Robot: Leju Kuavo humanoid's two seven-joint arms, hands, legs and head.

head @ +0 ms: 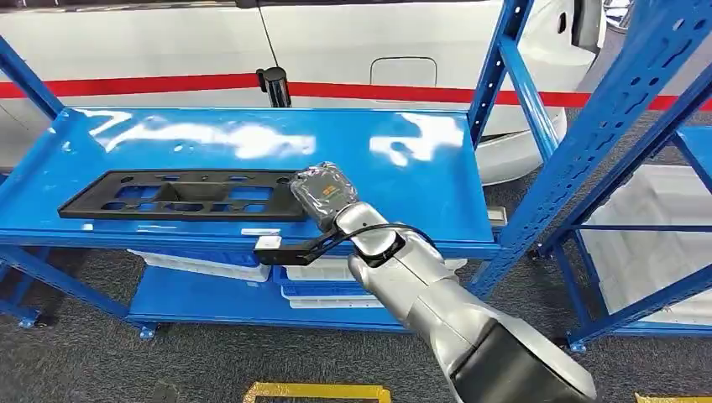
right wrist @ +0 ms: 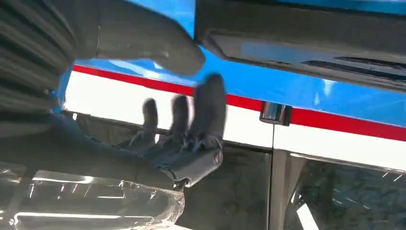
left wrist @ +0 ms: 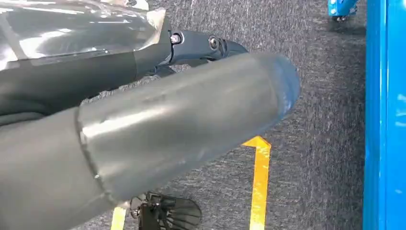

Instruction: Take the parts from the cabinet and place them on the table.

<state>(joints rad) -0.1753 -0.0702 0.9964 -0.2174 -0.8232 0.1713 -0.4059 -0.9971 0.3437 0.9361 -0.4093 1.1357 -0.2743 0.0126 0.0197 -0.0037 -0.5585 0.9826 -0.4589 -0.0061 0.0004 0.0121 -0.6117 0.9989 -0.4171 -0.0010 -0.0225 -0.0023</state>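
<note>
- Your right hand (head: 323,191) was at the right end of the black part (head: 180,195), which lay flat on the top blue shelf (head: 420,180) of the rack.
- In the right wrist view, your right hand (right wrist: 182,129) had its fingers (right wrist: 210,110) bent toward the thumb (right wrist: 158,43), with the part (right wrist: 306,43) just beside them; I could not tell whether they touched it, and nothing showed as gripped.
- Your left hand (left wrist: 201,45) hung over the grey carpet (left wrist: 325,120); its fingers were too hidden for me to tell whether they were spread or curled.
- A yellow floor line (left wrist: 261,182) ran beneath that arm.
- A white car body with a red stripe (head: 151,84) stood behind the rack.
- White trays (head: 327,270) sat on the lower shelf.
</note>
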